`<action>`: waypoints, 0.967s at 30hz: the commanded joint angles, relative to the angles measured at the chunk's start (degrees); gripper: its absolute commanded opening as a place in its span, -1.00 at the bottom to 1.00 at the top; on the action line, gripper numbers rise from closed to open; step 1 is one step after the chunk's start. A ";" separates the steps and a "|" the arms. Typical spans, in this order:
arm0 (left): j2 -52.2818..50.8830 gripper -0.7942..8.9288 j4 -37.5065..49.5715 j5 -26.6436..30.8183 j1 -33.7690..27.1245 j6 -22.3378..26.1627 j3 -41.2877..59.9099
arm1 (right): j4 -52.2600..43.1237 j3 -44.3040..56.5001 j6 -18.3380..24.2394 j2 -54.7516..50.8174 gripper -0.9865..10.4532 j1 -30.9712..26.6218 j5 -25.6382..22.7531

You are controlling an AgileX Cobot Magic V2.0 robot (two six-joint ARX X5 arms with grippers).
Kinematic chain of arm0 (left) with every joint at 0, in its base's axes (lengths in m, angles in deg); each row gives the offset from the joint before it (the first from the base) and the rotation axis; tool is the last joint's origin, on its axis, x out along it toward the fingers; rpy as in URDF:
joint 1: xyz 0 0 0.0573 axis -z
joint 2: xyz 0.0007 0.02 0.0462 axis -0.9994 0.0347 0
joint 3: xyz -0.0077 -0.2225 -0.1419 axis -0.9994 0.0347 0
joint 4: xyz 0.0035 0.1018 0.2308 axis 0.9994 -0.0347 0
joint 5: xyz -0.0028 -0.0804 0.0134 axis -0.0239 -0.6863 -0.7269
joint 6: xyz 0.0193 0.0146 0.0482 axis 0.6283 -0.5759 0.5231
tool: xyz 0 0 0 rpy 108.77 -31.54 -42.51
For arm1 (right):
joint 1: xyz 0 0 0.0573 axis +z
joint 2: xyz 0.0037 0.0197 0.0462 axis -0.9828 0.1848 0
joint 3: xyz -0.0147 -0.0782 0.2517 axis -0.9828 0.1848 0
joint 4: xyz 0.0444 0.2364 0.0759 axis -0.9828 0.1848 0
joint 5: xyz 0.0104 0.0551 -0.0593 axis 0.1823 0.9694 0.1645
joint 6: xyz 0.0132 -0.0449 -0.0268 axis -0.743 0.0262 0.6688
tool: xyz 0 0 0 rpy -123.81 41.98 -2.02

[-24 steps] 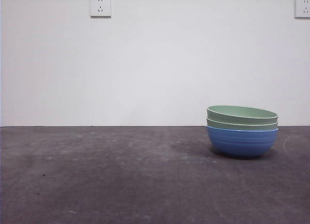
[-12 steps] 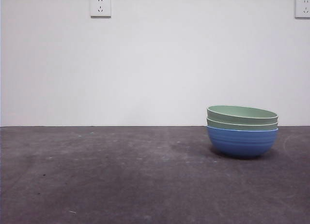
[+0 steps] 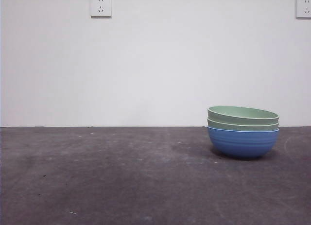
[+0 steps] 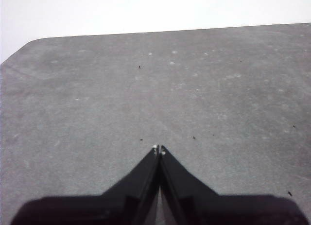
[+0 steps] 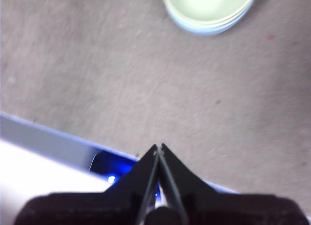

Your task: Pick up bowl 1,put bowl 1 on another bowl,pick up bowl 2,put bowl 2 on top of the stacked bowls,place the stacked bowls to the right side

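Observation:
The stacked bowls (image 3: 243, 130) stand on the right of the dark table: a blue ridged bowl (image 3: 242, 143) at the bottom with two pale green bowls (image 3: 243, 114) nested in it. The right wrist view looks down on the stack (image 5: 209, 10) from above and far off. My right gripper (image 5: 159, 147) is shut and empty, high over the table's near edge. My left gripper (image 4: 159, 148) is shut too, over bare tabletop with no bowl near it. Neither arm shows in the front view.
Two wall sockets (image 3: 100, 6) (image 3: 303, 7) sit on the white wall behind the table. A pale strip with a blue light (image 5: 111, 166) runs along the table's edge below my right gripper. The table's far corner (image 4: 29, 43) shows in the left wrist view.

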State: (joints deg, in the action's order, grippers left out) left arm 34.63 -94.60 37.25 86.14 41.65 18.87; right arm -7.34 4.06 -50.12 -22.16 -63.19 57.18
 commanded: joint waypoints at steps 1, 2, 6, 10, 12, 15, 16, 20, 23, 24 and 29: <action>-0.20 -0.84 0.04 0.09 -0.20 -0.39 0.83 | -7.17 0.74 1.73 -3.72 -0.83 -2.69 0.37; -0.20 -0.84 0.04 0.09 -0.20 -0.39 0.83 | -10.71 1.29 1.77 -5.27 -0.83 -3.48 1.09; -0.20 -0.84 0.04 0.09 -0.20 -0.39 0.83 | -25.11 6.95 2.40 -13.57 -0.83 -6.97 2.05; -0.20 -0.84 0.04 0.07 -0.20 -0.39 0.83 | -36.79 17.57 5.18 -21.11 -0.83 -10.21 2.05; -0.20 -0.84 0.04 0.07 -0.20 -0.39 0.83 | -42.86 25.00 5.11 -25.14 -0.83 -11.37 2.03; -0.20 -0.84 0.04 0.09 -0.20 -0.39 0.83 | -51.19 36.28 4.22 -31.10 -0.83 -12.20 2.05; -0.20 -0.84 0.04 0.09 -0.20 -0.39 0.83 | -53.53 39.63 3.93 -32.81 -0.83 -12.35 2.05; -0.20 -0.84 0.04 0.07 -0.20 -0.39 0.83 | -61.44 52.70 2.34 -39.76 -0.83 -12.41 1.75; -0.20 -0.84 0.04 0.09 -0.20 -0.39 0.83 | -63.04 59.65 1.49 -44.19 -0.83 -12.41 1.57; -0.20 -0.84 0.04 0.09 -0.20 -0.39 0.83 | -63.06 61.59 1.20 -45.51 -0.83 -12.41 1.57; -0.20 -0.84 0.04 0.07 -0.20 -0.39 0.83 | -63.04 68.30 -0.68 -50.34 -0.83 -12.41 1.62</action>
State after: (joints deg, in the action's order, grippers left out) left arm 34.63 -94.60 37.25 86.14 41.65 18.87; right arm -69.52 71.59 -49.33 -71.97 -75.58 59.06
